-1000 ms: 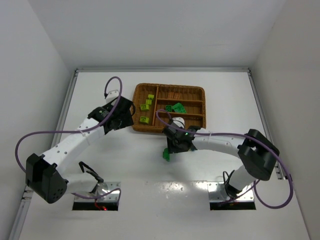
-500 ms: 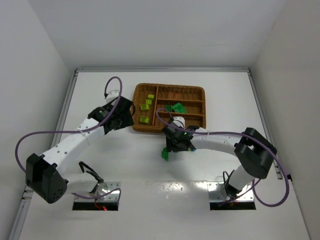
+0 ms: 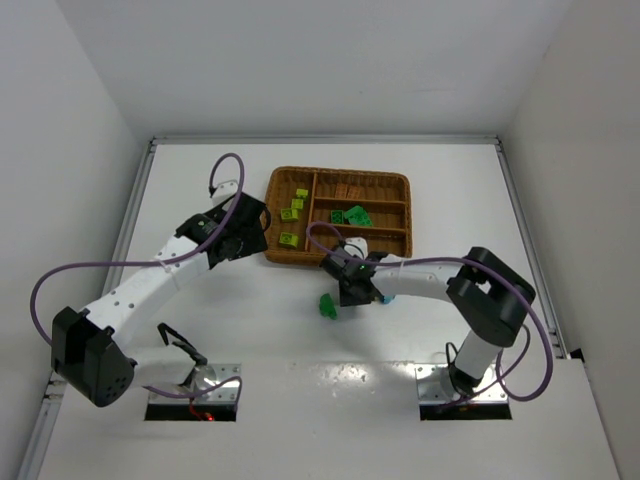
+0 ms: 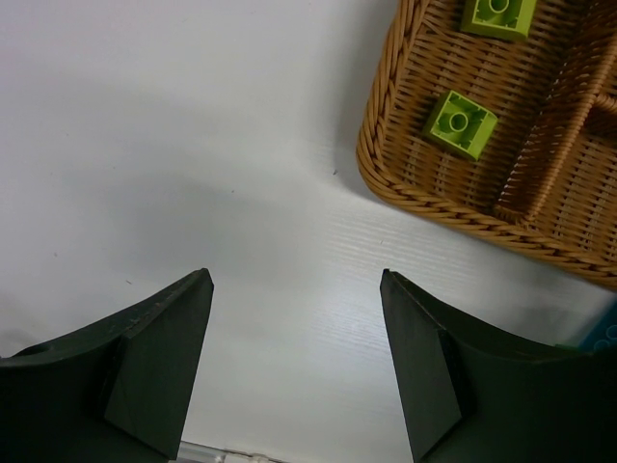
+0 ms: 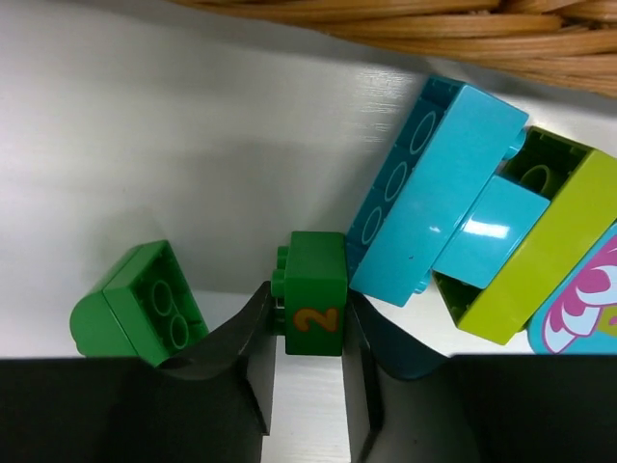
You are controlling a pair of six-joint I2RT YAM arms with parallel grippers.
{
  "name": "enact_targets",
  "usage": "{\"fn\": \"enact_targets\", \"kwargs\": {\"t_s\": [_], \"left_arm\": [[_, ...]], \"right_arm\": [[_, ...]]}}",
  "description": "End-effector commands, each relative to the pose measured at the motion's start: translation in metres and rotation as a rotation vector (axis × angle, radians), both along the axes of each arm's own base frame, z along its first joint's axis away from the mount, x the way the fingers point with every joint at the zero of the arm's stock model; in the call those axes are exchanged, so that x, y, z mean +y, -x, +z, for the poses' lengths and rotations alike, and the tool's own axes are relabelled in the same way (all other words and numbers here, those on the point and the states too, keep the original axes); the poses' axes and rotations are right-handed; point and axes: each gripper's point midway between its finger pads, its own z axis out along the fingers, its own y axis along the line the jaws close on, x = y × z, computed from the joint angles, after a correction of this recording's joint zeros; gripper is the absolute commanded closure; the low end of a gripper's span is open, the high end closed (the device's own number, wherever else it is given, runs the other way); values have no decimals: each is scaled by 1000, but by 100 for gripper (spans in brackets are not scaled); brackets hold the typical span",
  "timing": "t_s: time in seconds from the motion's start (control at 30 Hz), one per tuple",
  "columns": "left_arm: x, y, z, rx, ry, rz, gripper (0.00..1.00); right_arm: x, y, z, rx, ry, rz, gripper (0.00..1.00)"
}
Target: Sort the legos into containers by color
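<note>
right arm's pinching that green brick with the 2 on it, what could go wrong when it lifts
1. The cyan brick leans against the dark green brick marked 2 in the right gripper; lifting could drag or tip it and the lime brick touching it.
2. The fingers seem to hold only the brick's near end, so it might twist or slip.
3. Another green brick lies against one finger's outside and could get knocked away.

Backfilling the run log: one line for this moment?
left pincer: open, hovering by tray corner | right pincer: closed on numbered green lego | other green lego: loose beside it
</note>
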Motion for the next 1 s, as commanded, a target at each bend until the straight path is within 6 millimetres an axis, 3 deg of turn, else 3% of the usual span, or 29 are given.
{"fn": "enact_targets", "kwargs": {"t_s": [0.0,0.13,0.23,0.33,0.4,0.47,0.57,0.7,0.83,0.97], "left_arm": [[0,-2,7,-28,18,-2,23],[2,-3,8,-33,11,4,23],[2,-3,8,-33,11,4,23],[2,-3,5,-25,6,4,23],[1,-5,6,-33,11,4,23],[1,-5,6,-33,11,4,23],[1,-5,6,-32,5,-3,23],[1,-5,6,-32,5,-3,23],[0,-7,7,-32,5,-3,23],[-2,-6,7,-28,11,-8,23]], "right_arm": [[5,-15,22,-68,-23,-12,76],[13,-23,63,-137,-65,5,79],[9,-37,95,-203,-88,-4,79],[0,-63,114,-249,-78,-22,78],[-11,-91,125,-278,-66,-54,78],[-17,-108,118,-257,-47,-67,78],[-32,-153,129,-280,-76,-131,78],[-45,-187,128,-284,-79,-175,78],[-52,-213,121,-277,-105,-213,78],[-57,-221,105,-242,-84,-219,77]]}}
